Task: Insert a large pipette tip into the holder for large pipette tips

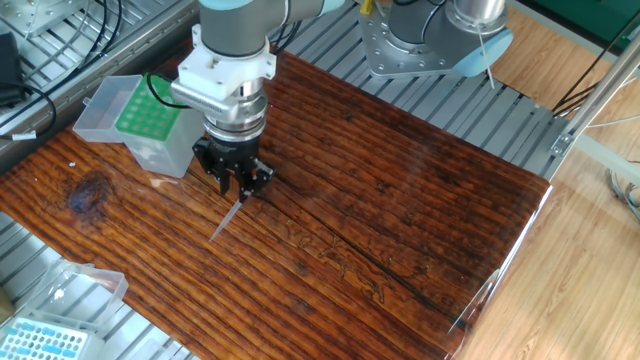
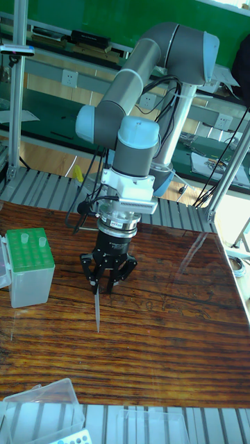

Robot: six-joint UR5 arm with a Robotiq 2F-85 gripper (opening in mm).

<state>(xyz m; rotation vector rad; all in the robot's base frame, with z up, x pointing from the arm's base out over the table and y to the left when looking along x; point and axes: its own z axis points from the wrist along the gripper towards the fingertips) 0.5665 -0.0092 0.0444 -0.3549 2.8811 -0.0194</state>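
My end effector (image 1: 240, 187) (image 2: 99, 283) hangs just over the dark wooden worktop (image 1: 400, 210) (image 2: 173, 326), fingers pointing straight down and open over the large pipette tip (image 1: 228, 219) (image 2: 97, 309). I'm not gripping the tip; its wide end is behind the open black fingers (image 2: 92, 276). In the tall fixed view the tip narrows to its point toward the camera; whether that point touches the surface I cannot tell. In the fixed view the same tip shows as a pale sliver slanting down and left from the fingers.

The holder for large pipette tips (image 1: 150, 130) (image 2: 29, 267) stands on the worktop beside my end effector, near but apart from it, with a gap of bare wood between them. Its green rack faces up, with two pale tips standing in it at the back in the tall view, and its clear lid (image 1: 100, 112) lies open on the far side from me.

Arm pose now: the wrist is vertical over the worktop, white flange and silver collar stacked directly above the black fingers. The forearm rises behind it, up and away toward the elbow joint high in the tall view, then back down to the base beyond the worktop's far edge. A black cable loops off the flange on the holder's side.
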